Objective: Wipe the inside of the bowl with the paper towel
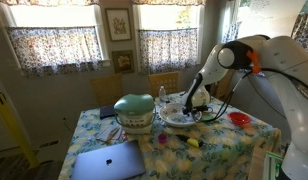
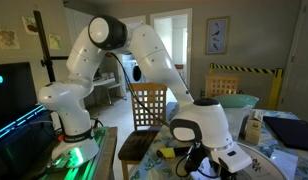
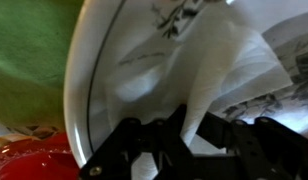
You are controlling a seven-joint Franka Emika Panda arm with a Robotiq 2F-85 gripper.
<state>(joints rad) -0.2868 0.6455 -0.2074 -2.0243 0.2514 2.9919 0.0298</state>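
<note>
Pinching the soft, light paper towel [image 3: 209, 75] between clenched fingers [image 3: 144, 140] at six o'clock, I judge it crumples easily, while the rigid, breakable bowl [image 3: 94, 90] may skid under pressure

Home dining room, floral-clothed table [image 1: 219, 148], wooden chair [image 1: 164, 82], patterned curtains [image 1: 56, 47] over windows, framed pictures [image 1: 118, 24] on wall
</note>
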